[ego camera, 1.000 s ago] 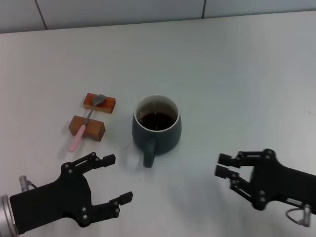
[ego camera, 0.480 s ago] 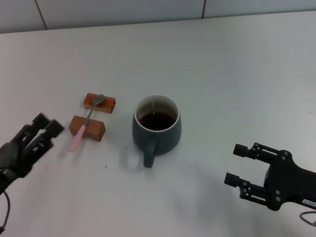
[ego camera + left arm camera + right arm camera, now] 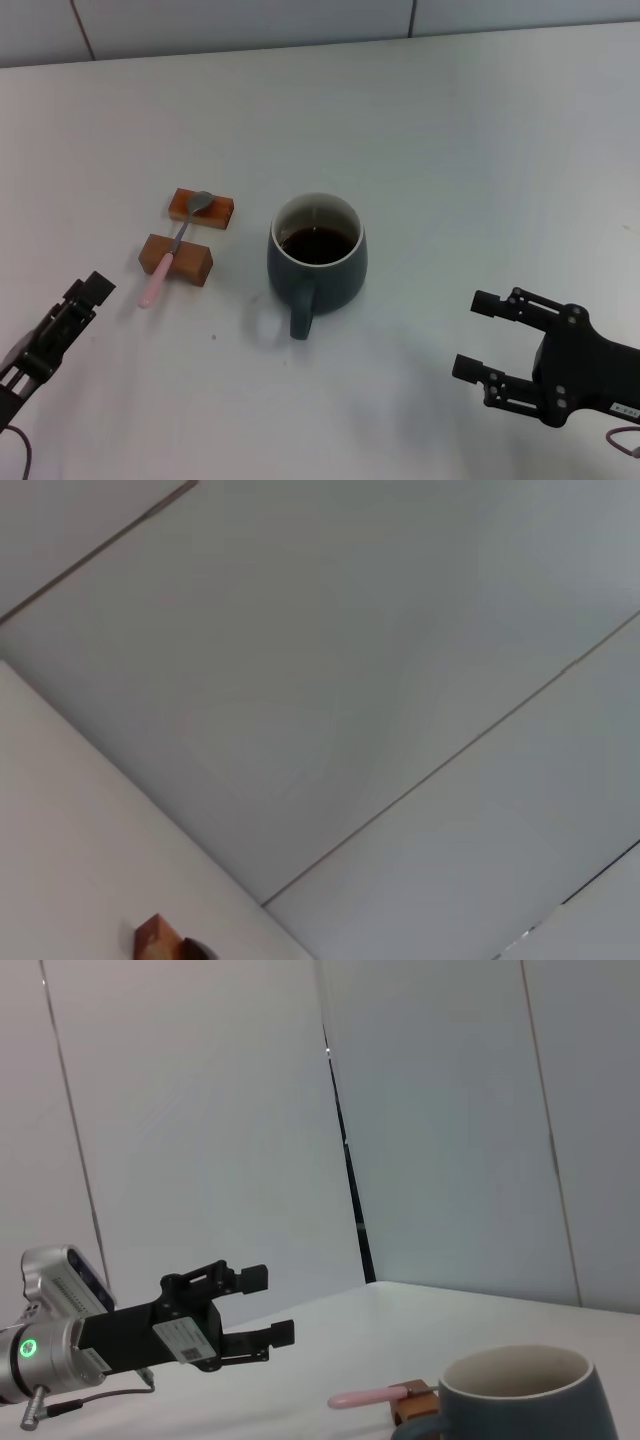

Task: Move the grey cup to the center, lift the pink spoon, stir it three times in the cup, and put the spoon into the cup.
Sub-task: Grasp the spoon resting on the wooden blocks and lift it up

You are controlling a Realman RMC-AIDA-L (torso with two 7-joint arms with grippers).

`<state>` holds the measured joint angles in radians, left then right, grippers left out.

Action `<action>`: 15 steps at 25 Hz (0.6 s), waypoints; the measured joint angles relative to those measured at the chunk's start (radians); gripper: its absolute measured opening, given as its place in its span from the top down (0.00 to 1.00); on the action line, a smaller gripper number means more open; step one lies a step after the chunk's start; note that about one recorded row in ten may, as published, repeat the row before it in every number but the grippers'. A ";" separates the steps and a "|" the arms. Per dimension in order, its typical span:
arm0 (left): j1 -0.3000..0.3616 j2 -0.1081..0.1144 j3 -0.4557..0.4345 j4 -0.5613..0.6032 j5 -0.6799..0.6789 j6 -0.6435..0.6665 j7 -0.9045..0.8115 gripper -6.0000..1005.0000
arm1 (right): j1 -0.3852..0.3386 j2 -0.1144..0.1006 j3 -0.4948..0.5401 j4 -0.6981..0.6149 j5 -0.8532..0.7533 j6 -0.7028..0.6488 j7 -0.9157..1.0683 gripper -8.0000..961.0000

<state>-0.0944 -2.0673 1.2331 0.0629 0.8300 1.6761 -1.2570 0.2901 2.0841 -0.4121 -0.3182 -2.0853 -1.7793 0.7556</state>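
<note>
The grey cup (image 3: 317, 262) stands mid-table with dark liquid inside and its handle toward me; it also shows in the right wrist view (image 3: 520, 1395). The pink spoon (image 3: 172, 254) lies across two brown blocks (image 3: 177, 260), its silver bowl on the far block and its pink handle (image 3: 365, 1398) sticking out toward me. My left gripper (image 3: 88, 290) is open and empty at the front left, a short way in front of and left of the spoon handle; it also shows open in the right wrist view (image 3: 268, 1305). My right gripper (image 3: 472, 334) is open and empty, front right of the cup.
The white table (image 3: 450, 150) meets a pale panelled wall (image 3: 250, 20) at the back. The far brown block (image 3: 203, 209) sits left of the cup; a corner of a block shows in the left wrist view (image 3: 152, 938).
My left arm swung from the front centre out to the far left. My right gripper opened wider, then stayed still.
</note>
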 joint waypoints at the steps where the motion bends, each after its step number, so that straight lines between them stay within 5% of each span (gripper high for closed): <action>1: 0.000 0.000 0.000 0.000 0.000 0.000 0.000 0.26 | 0.000 0.000 0.000 0.000 0.000 0.000 0.000 0.21; 15: -0.052 -0.007 -0.023 -0.042 -0.001 -0.109 -0.110 0.27 | -0.002 -0.001 -0.002 -0.001 -0.003 0.000 0.001 0.21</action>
<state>-0.1460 -2.0738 1.2104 0.0211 0.8290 1.5666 -1.3672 0.2883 2.0831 -0.4142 -0.3191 -2.0879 -1.7790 0.7563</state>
